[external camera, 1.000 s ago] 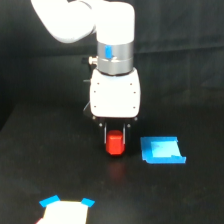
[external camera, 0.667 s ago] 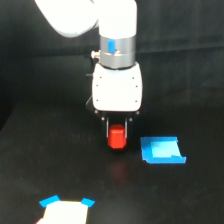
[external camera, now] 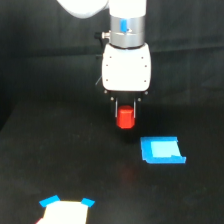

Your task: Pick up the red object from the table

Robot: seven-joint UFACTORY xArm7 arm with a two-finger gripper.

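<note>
**Red block hanging in the jaws above the black desk**

The jaws [external camera: 126, 116] are clenching the red object [external camera: 126, 118] from both sides, with dark fingers [external camera: 117, 108] showing at its upper flanks while its lower part is sticking out below them. The block is sitting upright in the grip, below the white wrist housing [external camera: 126, 69], and is hanging clear of the desk [external camera: 60, 155]; a faint reddish glint is showing on the dark surface beneath it, toward the near side.

A flat blue piece [external camera: 162, 150] is lying on the desk lower down and toward the exterior view's right of the block, near it but apart from it. Its nearest edge is standing just to that side of the jaws' line, so the room straight under the block is showing only bare black surface.

At the bottom edge of the frame, toward the exterior view's left, a pale patch with blue corners [external camera: 66, 210] is lying partly cut off by the picture border, well apart from the block. Between it and the jaws a wide stretch of plain desk is lying open. The desk's far edge is blending into the dark backdrop and cannot be told exactly.
</note>
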